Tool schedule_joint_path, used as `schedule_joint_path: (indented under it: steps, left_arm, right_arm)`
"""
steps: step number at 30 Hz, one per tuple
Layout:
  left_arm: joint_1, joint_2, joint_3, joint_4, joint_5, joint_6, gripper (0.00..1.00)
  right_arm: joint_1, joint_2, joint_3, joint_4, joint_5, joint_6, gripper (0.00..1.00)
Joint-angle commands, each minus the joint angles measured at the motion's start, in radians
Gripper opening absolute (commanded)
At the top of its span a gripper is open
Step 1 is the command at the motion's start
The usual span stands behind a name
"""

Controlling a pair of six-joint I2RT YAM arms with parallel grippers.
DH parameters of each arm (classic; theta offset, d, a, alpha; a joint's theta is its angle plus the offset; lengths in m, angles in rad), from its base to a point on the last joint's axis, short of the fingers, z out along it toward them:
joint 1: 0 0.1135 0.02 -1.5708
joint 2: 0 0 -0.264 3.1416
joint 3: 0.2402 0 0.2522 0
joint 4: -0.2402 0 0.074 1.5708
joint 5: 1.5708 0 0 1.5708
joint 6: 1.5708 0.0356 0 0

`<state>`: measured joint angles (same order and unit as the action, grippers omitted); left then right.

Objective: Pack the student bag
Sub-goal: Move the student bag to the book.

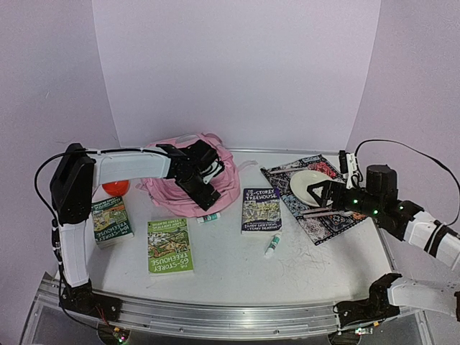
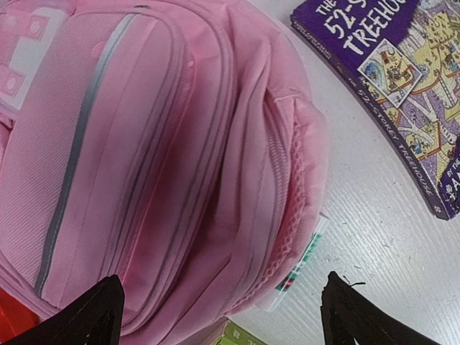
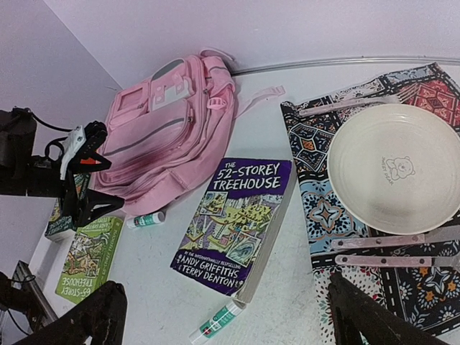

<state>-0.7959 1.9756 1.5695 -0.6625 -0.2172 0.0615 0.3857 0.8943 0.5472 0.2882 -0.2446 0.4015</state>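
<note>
The pink student bag (image 1: pixel 172 188) lies flat at the back left of the table, front pockets up; it also shows in the left wrist view (image 2: pixel 144 158) and the right wrist view (image 3: pixel 162 136). My left gripper (image 1: pixel 207 188) hovers over the bag's near right edge, open and empty (image 2: pixel 223 316). A glue stick (image 2: pixel 302 262) pokes out from under that edge. My right gripper (image 1: pixel 321 195) is open and empty (image 3: pixel 230 316) above the patterned mat (image 1: pixel 338 219), right of the purple book (image 1: pixel 261 210).
Two green books (image 1: pixel 169 244) (image 1: pixel 111 218) lie at the front left. A second glue stick (image 1: pixel 272 246) lies by the purple book's near corner. A white plate (image 1: pixel 305 180) and pink cutlery (image 1: pixel 327 210) sit on the mat. A red object (image 1: pixel 115 186) lies left of the bag.
</note>
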Motion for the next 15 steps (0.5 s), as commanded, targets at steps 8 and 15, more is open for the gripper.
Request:
schedule_joint_path:
  steps: [8,15]
  left_arm:
    - [-0.004,0.156,0.172,-0.030,-0.025,0.085,0.71]
    - [-0.002,0.129,0.152,-0.051,0.064,0.100,0.25]
  right_arm:
    - [0.051,0.036,0.037,0.051,0.035,0.007,0.98]
    - [0.076,0.041,0.042,0.051,0.046,0.004,0.98]
